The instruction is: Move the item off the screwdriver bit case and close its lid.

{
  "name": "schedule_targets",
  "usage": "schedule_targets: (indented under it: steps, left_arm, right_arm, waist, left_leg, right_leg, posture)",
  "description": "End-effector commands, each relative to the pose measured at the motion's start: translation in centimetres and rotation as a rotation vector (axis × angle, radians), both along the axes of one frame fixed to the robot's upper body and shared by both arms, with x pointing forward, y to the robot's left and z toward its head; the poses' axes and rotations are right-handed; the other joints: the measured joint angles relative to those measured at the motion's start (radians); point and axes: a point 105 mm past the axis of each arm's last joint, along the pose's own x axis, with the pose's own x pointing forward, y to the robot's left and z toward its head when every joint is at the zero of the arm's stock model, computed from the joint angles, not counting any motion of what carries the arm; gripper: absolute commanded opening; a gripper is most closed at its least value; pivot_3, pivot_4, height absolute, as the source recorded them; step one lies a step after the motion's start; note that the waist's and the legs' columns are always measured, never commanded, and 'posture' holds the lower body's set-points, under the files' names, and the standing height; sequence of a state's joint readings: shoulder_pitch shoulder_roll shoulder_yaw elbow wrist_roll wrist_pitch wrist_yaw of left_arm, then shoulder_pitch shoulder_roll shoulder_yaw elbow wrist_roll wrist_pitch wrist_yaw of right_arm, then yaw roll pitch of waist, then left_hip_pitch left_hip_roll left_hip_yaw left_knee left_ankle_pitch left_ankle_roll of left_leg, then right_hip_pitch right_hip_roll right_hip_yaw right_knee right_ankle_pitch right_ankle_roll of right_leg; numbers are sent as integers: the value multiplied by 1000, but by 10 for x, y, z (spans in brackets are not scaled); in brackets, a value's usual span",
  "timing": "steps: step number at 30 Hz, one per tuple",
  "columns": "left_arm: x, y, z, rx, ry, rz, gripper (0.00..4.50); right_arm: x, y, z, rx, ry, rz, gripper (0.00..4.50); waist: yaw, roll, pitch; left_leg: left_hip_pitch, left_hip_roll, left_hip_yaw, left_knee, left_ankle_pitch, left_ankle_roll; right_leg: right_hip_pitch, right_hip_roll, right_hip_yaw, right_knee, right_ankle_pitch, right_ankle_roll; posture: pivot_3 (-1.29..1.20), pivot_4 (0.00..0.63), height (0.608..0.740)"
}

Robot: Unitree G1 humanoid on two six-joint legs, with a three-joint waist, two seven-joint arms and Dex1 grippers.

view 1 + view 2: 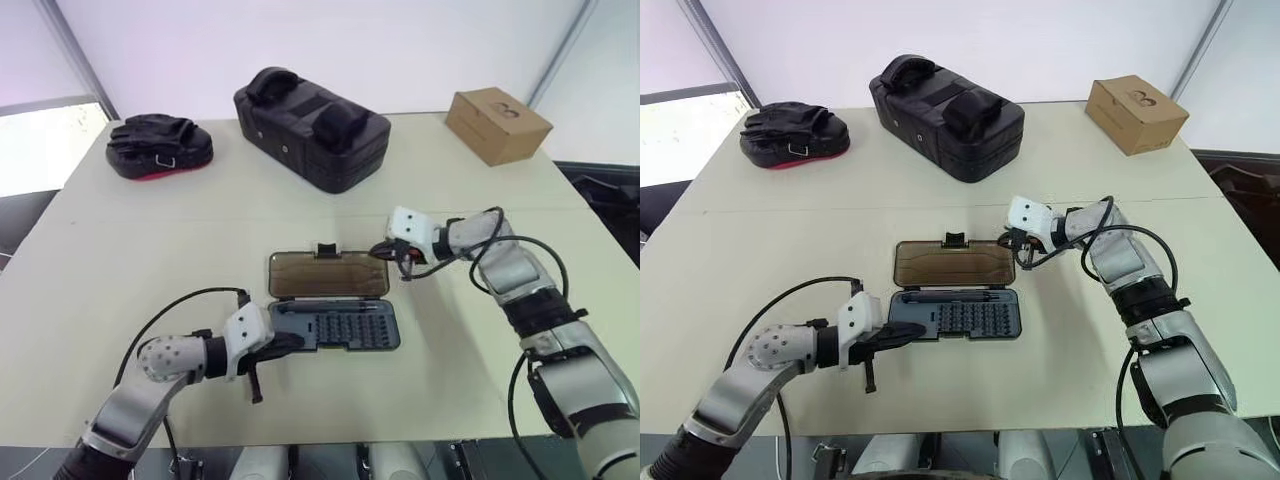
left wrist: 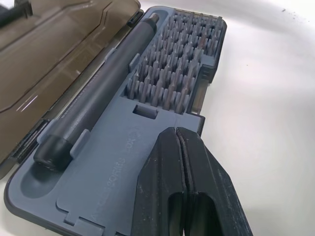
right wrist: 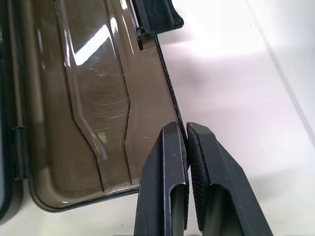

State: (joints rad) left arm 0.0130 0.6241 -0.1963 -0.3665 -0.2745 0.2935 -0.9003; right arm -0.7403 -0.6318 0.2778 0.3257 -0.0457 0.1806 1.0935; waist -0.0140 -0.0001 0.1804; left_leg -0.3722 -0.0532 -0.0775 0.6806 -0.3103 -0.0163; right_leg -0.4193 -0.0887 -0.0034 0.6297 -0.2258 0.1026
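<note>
The screwdriver bit case [image 1: 345, 328] lies open in the middle of the table, its tray of bits and a grey driver handle [image 2: 98, 93] facing up. The smoky brown lid [image 1: 328, 275] lies flat on the far side, its black clasp tab [image 1: 326, 249] at the far edge. My left gripper [image 1: 295, 342] is shut and sits over the tray's left end [image 2: 113, 162]. My right gripper [image 3: 186, 127] is shut on the lid's right edge [image 3: 167, 83]. Nothing lies on the tray or lid; the item is out of view.
A big black padded bag [image 1: 310, 125] stands at the back centre. A black and red pad [image 1: 160, 147] lies at the back left and a cardboard box [image 1: 497, 123] at the back right. Bare table [image 1: 130, 270] surrounds the case.
</note>
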Motion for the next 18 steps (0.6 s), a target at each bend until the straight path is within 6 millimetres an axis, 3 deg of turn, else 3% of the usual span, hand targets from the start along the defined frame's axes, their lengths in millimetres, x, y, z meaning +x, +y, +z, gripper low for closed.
schedule_targets:
  steps: [1, 9, 18]
  left_arm:
    - [1, 5, -8, 10, 37, 24, 0]
    - [-10, -9, 10, -84, 59, -27, 0]
    - [-17, -22, 29, -143, 45, -74, 0]
  right_arm:
    - [-4, -1, 25, 33, -101, 10, 17]
    - [-22, -3, 18, -7, -158, 69, 17]
    - [-19, -7, 7, -85, -241, 114, 17]
  waist:
    - [0, 0, 0]
    - [1, 0, 0]
    - [1, -1, 1]
  left_leg:
    - [0, 0, 0, 0, 0, 0]
    - [-2, 0, 0, 0, 0, 0]
    - [-2, 0, 0, -1, 0, 0]
  right_leg:
    - [0, 0, 0, 0, 0, 0]
    - [-1, 0, 0, -1, 0, 0]
    - [-2, -1, 0, -2, 0, 0]
  posture:
    - [0, 150, 740]
    - [0, 150, 740]
    - [0, 150, 740]
